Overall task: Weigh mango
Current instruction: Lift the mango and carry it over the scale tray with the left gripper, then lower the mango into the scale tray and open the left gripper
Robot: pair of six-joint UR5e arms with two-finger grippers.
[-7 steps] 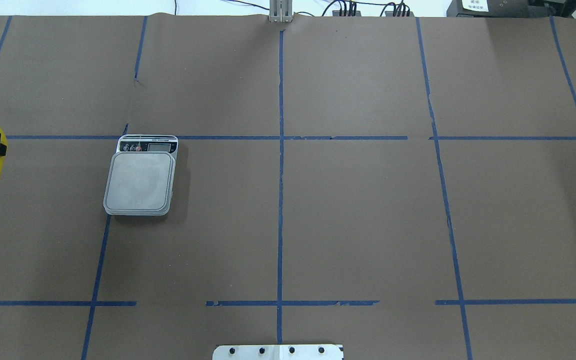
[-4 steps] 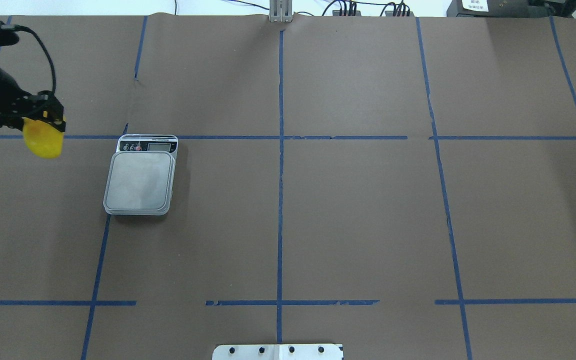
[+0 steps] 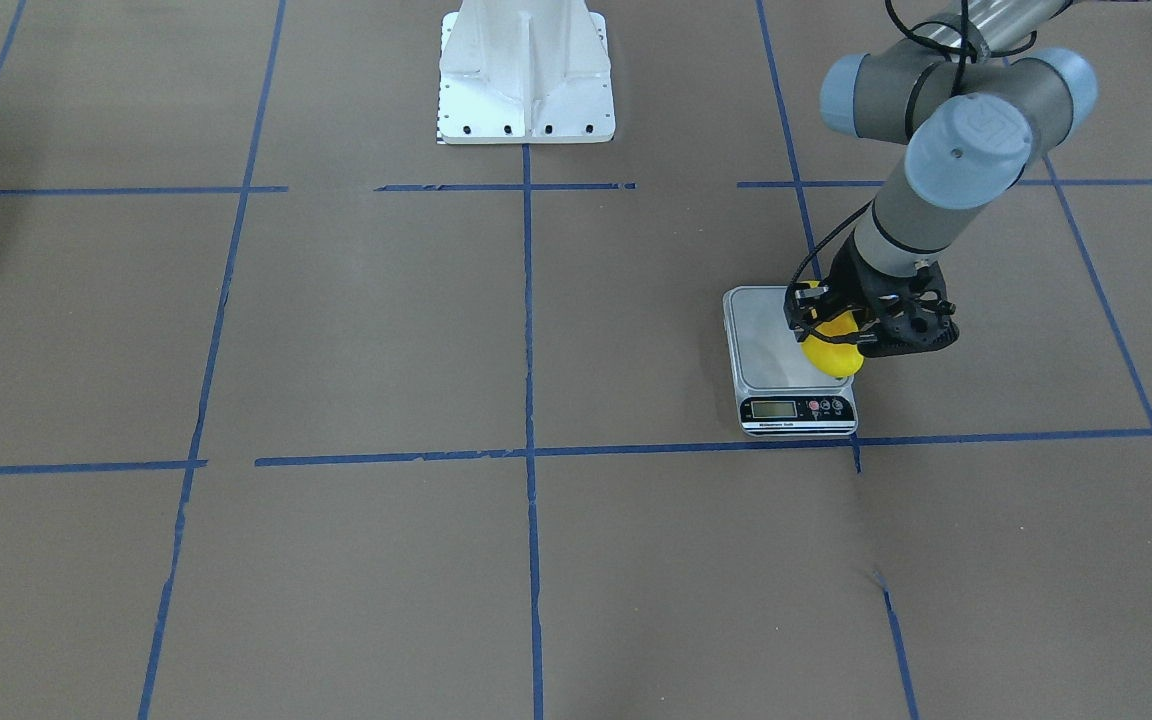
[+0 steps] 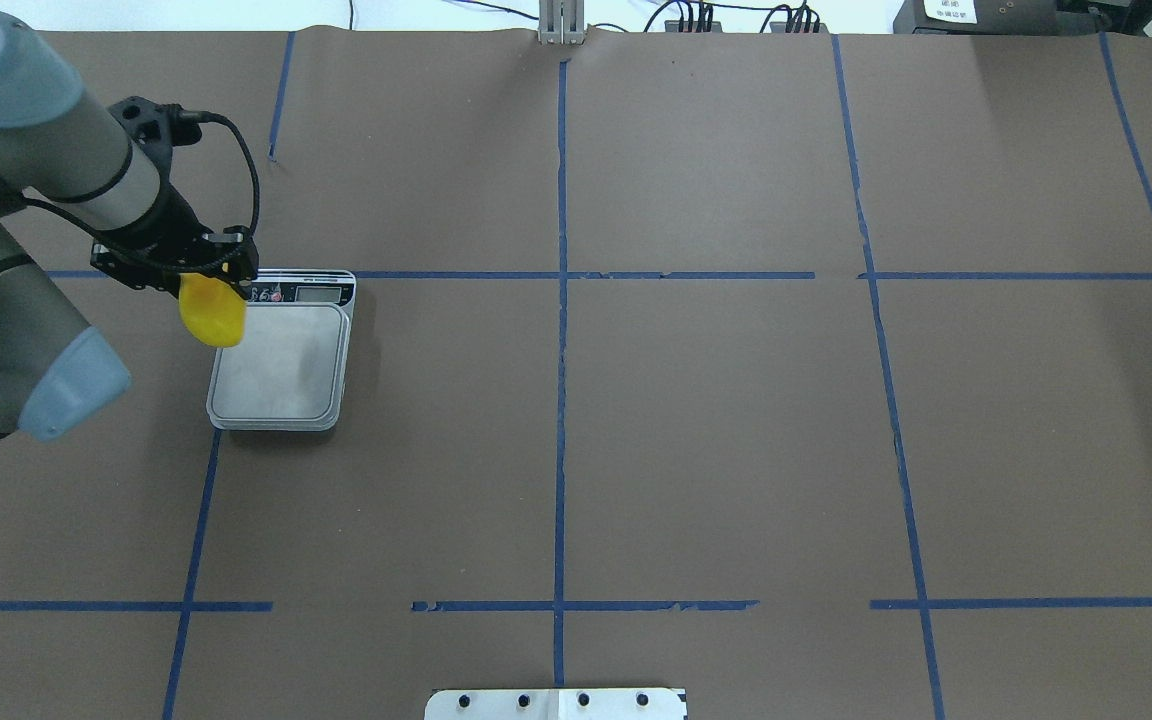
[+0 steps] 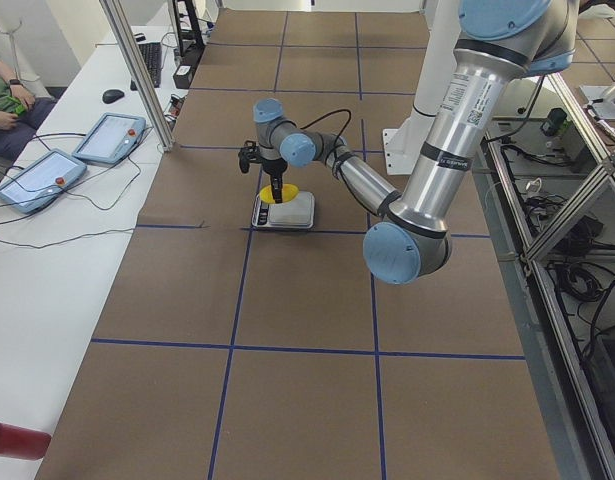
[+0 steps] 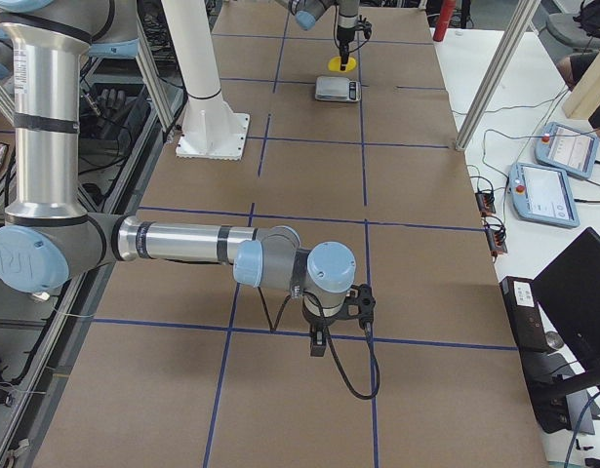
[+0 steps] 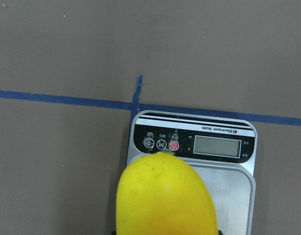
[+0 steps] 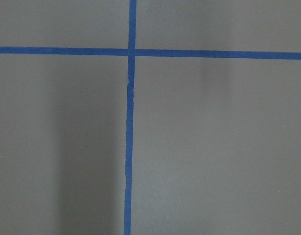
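The mango (image 4: 213, 312) is smooth and yellow and hangs from my left gripper (image 4: 204, 283), which is shut on its upper end. It hovers over the left edge of the silver scale (image 4: 281, 375), near the display end. In the front-facing view the mango (image 3: 831, 352) is above the scale's (image 3: 771, 350) platform under the gripper (image 3: 839, 325). The left wrist view shows the mango (image 7: 165, 196) in front of the scale's display (image 7: 216, 146). My right gripper (image 6: 319, 341) shows only in the exterior right view, low over the paper; I cannot tell whether it is open or shut.
Brown paper with blue tape lines (image 4: 560, 400) covers the table. The white robot base (image 3: 526, 75) stands at the robot's edge. Teach tablets (image 5: 37, 175) lie on the side bench beyond a metal post (image 5: 137, 70). The right wrist view shows only paper and tape (image 8: 129, 122).
My left arm has swung in from the table's left edge toward the scale, carrying the mango rightward until it overlaps the scale's left edge. The scale has not moved.
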